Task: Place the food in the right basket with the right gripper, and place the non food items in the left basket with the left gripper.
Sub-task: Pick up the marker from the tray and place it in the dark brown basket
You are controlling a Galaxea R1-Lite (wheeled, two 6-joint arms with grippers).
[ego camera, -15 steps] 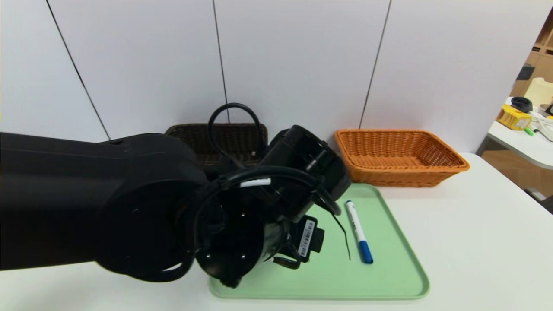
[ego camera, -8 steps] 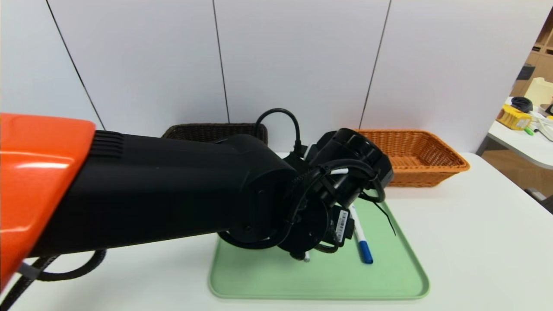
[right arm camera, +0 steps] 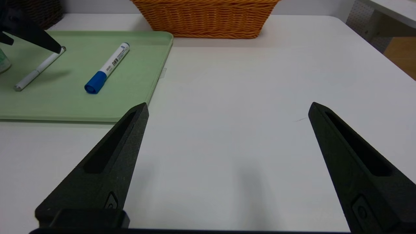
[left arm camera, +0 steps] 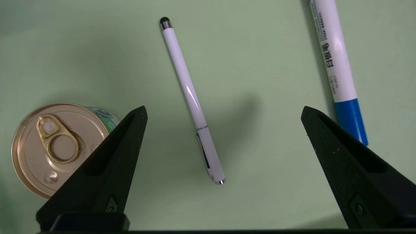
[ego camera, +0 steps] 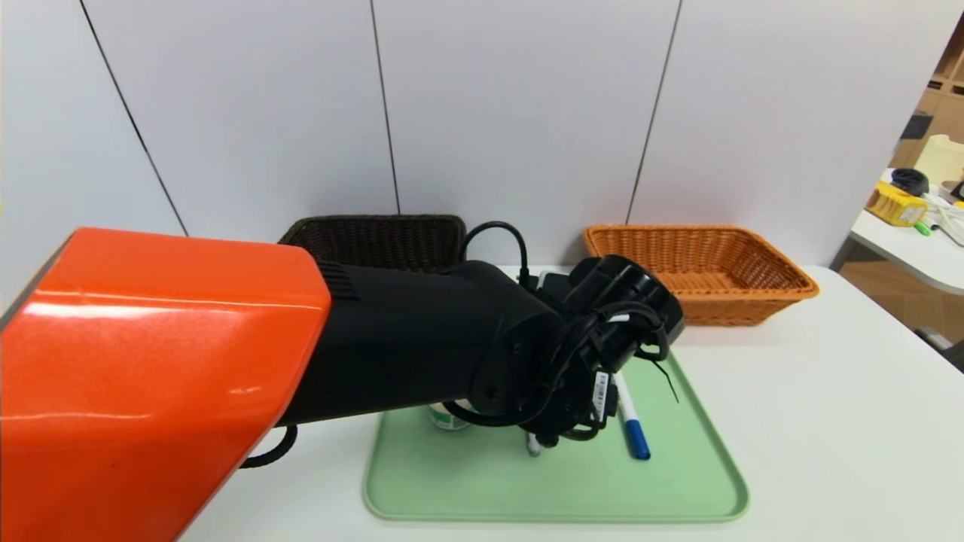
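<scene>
Pen (left arm camera: 192, 99), thin and white, on the green tray (left arm camera: 260, 48): we find it between the wide-open, empty fingers of our left gripper (left arm camera: 224, 110), long axis running roughly eleven to five o'clock, slightly askew.

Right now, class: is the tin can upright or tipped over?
Upright: the tin can stands on the green tray, its gold pull-tab lid facing up toward the left wrist camera.

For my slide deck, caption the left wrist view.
Open left gripper above thin white pen, between tin can and blue-capped marker on green tray.
</scene>
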